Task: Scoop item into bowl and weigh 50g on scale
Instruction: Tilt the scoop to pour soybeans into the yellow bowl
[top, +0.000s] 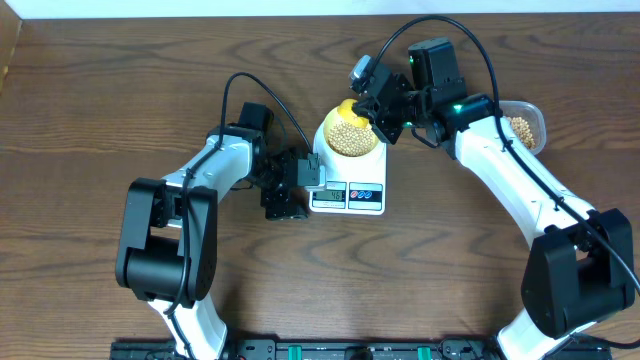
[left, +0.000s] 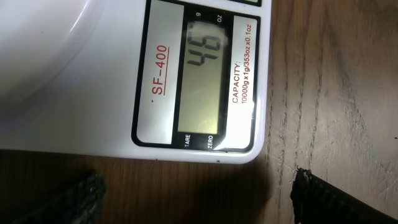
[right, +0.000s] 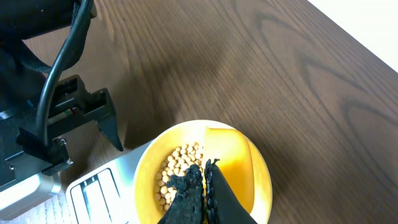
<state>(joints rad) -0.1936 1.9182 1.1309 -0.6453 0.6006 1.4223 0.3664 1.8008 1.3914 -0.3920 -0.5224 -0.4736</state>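
Right gripper (right: 204, 182) clamps scoop (right: 233, 163) over bowl (right: 145, 180); left gripper (top: 300, 187) spread beside scale (left: 93, 74), display (left: 202, 84) nearward.

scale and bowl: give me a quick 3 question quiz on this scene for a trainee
1. True or false: the bowl stands on the scale.
2. What does the scale's display read? A) 46 B) 50 C) 12
3. Fill the blank: the right jaws are shut on a yellow ____ held over the beans in the bowl.

Key: 1 true; 2 A; 3 scoop
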